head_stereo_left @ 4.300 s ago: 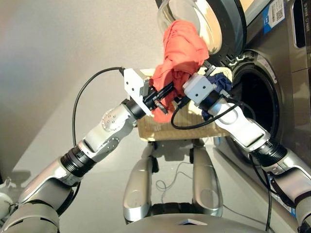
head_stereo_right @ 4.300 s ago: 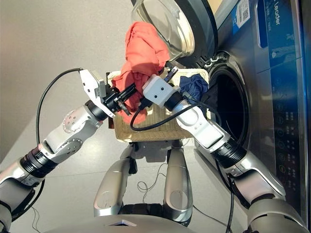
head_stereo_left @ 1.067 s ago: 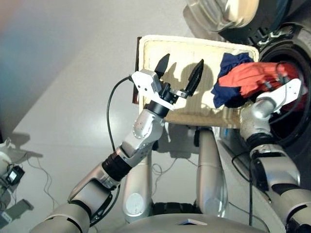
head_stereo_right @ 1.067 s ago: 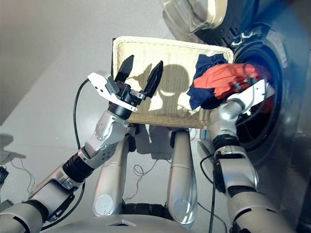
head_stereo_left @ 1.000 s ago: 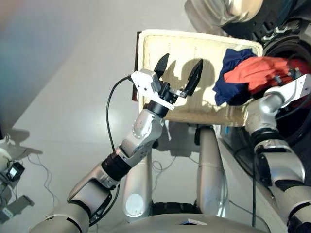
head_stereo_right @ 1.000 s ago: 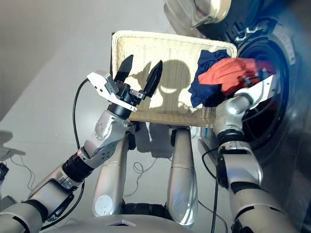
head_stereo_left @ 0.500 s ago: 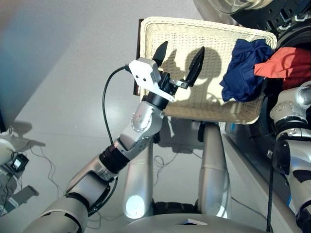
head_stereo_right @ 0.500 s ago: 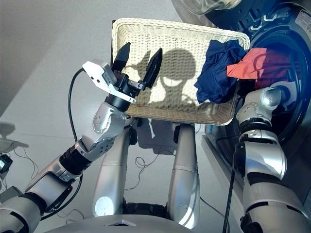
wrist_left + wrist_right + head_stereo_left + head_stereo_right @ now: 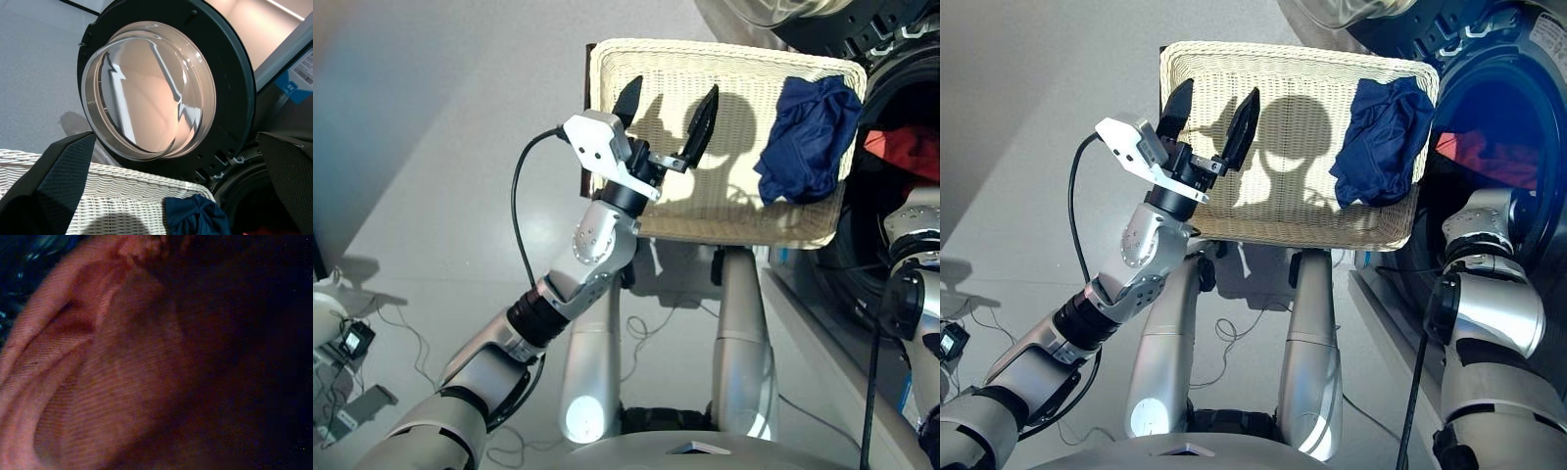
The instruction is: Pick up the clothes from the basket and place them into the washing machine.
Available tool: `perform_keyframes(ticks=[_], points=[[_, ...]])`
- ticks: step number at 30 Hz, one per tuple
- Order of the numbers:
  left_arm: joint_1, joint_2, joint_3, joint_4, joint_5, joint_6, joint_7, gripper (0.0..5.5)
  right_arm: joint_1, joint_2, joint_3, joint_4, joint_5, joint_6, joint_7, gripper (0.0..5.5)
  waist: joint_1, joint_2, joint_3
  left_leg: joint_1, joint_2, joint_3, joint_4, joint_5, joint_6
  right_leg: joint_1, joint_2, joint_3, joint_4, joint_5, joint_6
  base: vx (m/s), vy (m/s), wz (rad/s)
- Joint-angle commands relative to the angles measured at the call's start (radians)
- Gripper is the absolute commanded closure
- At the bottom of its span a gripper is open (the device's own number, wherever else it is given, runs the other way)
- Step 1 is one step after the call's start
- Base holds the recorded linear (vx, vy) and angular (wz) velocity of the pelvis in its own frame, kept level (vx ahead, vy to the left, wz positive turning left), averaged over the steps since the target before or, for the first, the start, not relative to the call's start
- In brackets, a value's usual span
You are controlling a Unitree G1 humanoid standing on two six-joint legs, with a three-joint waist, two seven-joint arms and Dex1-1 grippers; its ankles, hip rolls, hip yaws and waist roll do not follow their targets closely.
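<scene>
Crumpled navy blue fabric garment (image 9: 808, 137): long axis across cream-white woven wicker basket (image 9: 724, 211). Left gripper (image 9: 666, 98) spread, empty; right gripper's state indeterminable.

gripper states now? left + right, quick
Left gripper: open, empty, held over the basket.
Right gripper: inside the washing machine drum, hidden; the wrist view shows only coral-red garment, so its state cannot be told.

left claw (image 9: 664, 99): spread wide, empty, over basket (image 9: 724, 211)
navy garment (image 9: 806, 137): basket's right end
coral-red garment (image 9: 907, 152): inside drum mouth
</scene>
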Motion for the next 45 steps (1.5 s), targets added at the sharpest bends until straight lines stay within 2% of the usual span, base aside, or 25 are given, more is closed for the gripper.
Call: perform_keyframes(ticks=[1,6,11,16,21,22,27,32,35,45], points=[[0.0,-0.013,0.042,-0.113,0.023,-0.056,0.004,0.0,-0.016,-0.068,0.054,-0.042,0.047,-0.058,0.022,0.0,-0.008,0.009,-0.015,0.037,0.036,-0.006,0.11,-0.139,-0.049,0.049,0.006,0.0,-0.028,0.004,0.027,0.0,0.0,0.0],[-0.011,-0.043,0.052,-0.096,0.033,-0.057,0.017,0.0,0.014,0.051,0.117,-0.155,0.004,-0.071,0.08,0.0,-0.018,-0.005,-0.015,0.042,0.039,0.001,0.096,-0.134,-0.046,0.054,0.011,0.001,-0.043,0.008,0.025,0.0,0.0,0.0],[0.006,-0.077,0.081,-0.088,0.038,-0.055,0.027,0.0,0.127,0.246,0.205,-0.441,-0.117,-0.111,0.11,0.0,-0.031,-0.022,-0.015,0.048,0.039,0.008,0.078,-0.126,-0.044,0.055,0.017,-0.001,-0.061,0.017,0.023,0.0,0.0,0.0],[0.05,-0.084,0.107,-0.098,0.051,-0.054,0.021,0.0,0.322,0.382,0.361,-0.725,-0.375,-0.041,0.155,0.0,-0.048,-0.042,-0.015,0.048,0.043,0.011,0.071,-0.126,-0.041,0.058,0.02,0.0,-0.069,0.019,0.019,0.0,0.0,0.0],[0.092,-0.066,0.137,-0.119,0.068,-0.049,-0.005,0.0,0.456,0.361,0.492,-0.878,-0.567,0.073,0.283,0.0,-0.056,-0.06,-0.015,0.036,0.044,0.011,0.073,-0.119,-0.039,0.048,0.023,-0.002,-0.076,0.029,0.018,0.0,0.0,0.0],[0.101,-0.06,0.144,-0.124,0.066,-0.047,-0.012,0.0,0.465,0.342,0.522,-0.901,-0.574,0.097,0.332,0.0,-0.055,-0.063,-0.015,0.036,0.047,0.011,0.072,-0.118,-0.039,0.048,0.023,-0.001,-0.077,0.03,0.019,0.0,0.0,0.0],[0.124,-0.055,0.156,-0.153,0.074,-0.041,-0.033,0.0,0.444,0.296,0.587,-0.98,-0.68,0.148,0.4,0.0,-0.051,-0.068,-0.015,0.026,0.051,0.01,0.078,-0.117,-0.039,0.038,0.024,-0.004,-0.072,0.03,0.02,0.0,0.0,0.0],[0.131,-0.065,0.162,-0.164,0.066,-0.039,-0.051,0.0,0.358,0.282,0.61,-0.901,-0.714,0.18,0.421,0.0,-0.04,-0.066,-0.015,0.019,0.054,0.009,0.09,-0.12,-0.04,0.032,0.023,-0.006,-0.063,0.03,0.02,0.0,0.0,0.0],[0.131,-0.07,0.165,-0.173,0.048,-0.038,-0.061,0.0,0.272,0.289,0.618,-0.78,-0.728,0.205,0.408,0.0,-0.03,-0.061,-0.015,0.015,0.054,0.008,0.093,-0.121,-0.041,0.028,0.023,-0.007,-0.06,0.03,0.02,0.0,0.0,0.0],[0.115,-0.074,0.13,-0.187,0.019,-0.03,-0.082,0.0,0.002,0.273,0.607,-0.299,-0.619,0.254,0.42,0.0,0.008,-0.029,-0.015,-0.003,0.052,0.007,0.09,-0.118,-0.047,0.014,0.017,-0.019,-0.063,0.03,0.018,0.0,0.0,0.0]])
